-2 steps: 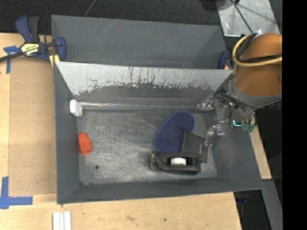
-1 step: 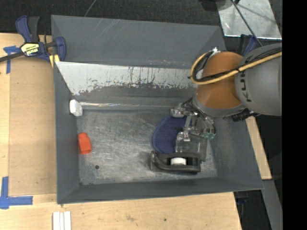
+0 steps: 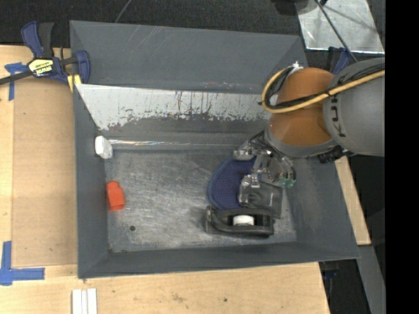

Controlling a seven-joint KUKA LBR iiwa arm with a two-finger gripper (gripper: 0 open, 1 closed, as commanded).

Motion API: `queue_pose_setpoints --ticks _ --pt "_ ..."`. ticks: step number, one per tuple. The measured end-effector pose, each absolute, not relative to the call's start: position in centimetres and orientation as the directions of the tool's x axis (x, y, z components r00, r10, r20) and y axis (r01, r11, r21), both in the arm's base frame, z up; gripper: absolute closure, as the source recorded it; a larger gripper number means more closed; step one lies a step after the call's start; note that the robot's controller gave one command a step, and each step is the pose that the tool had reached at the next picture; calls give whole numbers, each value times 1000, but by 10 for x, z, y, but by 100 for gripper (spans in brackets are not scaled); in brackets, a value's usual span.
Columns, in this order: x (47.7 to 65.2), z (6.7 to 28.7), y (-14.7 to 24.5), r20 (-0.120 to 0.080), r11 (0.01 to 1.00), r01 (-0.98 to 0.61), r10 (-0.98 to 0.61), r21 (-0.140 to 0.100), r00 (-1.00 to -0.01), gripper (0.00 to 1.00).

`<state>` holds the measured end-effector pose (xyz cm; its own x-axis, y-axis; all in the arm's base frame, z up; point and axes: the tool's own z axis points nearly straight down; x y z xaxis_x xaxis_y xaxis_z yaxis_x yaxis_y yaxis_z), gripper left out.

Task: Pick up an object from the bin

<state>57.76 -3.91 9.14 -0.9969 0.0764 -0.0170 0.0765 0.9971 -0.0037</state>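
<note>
Matt grey sheet metal for the rectangular bin (image 3: 196, 103), scuffed pale on the floor, streaked dark on the far wall. Smooth plastic look on the small orange block (image 3: 116, 195) and small white lump (image 3: 103, 147). Soft, matt, cloth-like on the dark blue rounded pad (image 3: 222, 183). Dull finish on the flat black case (image 3: 222, 222). Shiny metal on the gripper (image 3: 258, 198); smooth gloss on the orange wrist cover (image 3: 301, 113).

In the bin (image 3: 170, 175), at the left: a block (image 3: 115, 195), with a cap (image 3: 103, 147) behind it by the back wall. Well apart, right of middle: a pad (image 3: 224, 182), with a dispenser (image 3: 237, 223) just before it. Above both, from the right: the gripper (image 3: 260, 190).
</note>
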Motion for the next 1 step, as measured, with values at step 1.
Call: queue_pose_setpoints --ticks 1 --pt "562 240 -45 -11 984 -176 -176 -3 -984 100"
